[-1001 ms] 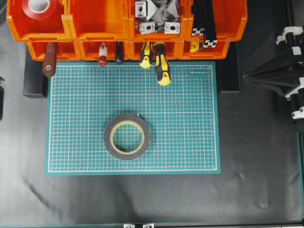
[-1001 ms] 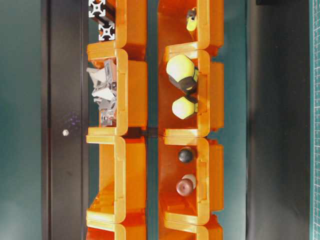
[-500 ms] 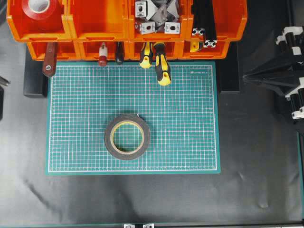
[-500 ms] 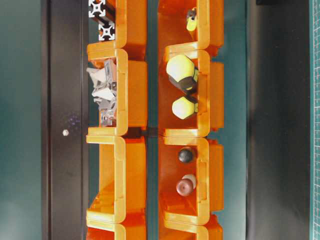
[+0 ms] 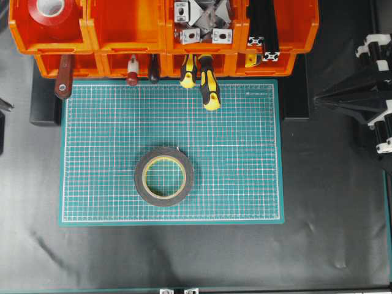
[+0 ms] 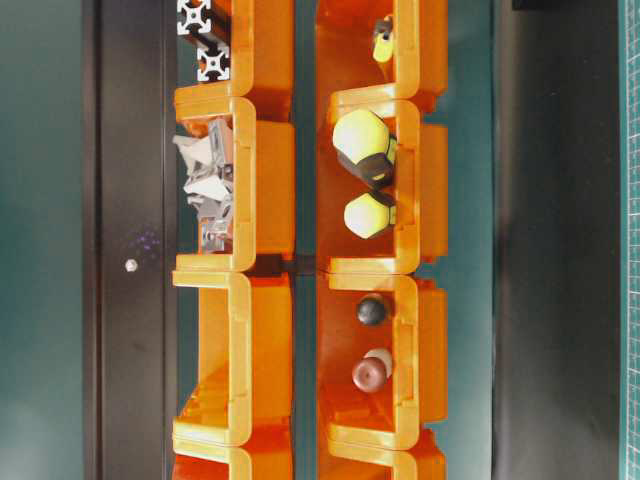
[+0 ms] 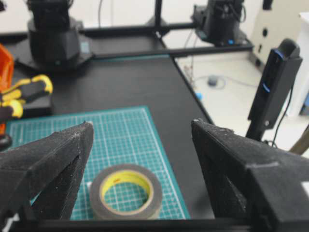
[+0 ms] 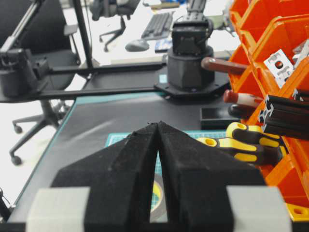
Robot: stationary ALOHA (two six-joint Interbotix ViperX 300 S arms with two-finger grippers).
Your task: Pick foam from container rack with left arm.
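The foam (image 5: 164, 176) lies flat near the middle of the green mat (image 5: 245, 153), a black ring with a yellow liner, apart from both grippers. In the left wrist view my left gripper (image 7: 142, 123) is open, its fingers spread wide on either side above the foam (image 7: 126, 191), holding nothing. Only a sliver of the left arm (image 5: 2, 107) shows at the overhead view's left edge. My right gripper (image 8: 157, 123) is shut and empty, parked at the right (image 5: 318, 98). The orange container rack (image 5: 125, 27) spans the back.
A red tape roll (image 5: 50, 9) fills the rack's top-left bin; metal brackets (image 5: 202, 21) and black extrusions (image 5: 263, 30) fill bins to the right. Yellow-black screwdriver handles (image 5: 208, 86) and a brown handle (image 5: 63, 82) stick out over the mat's far edge.
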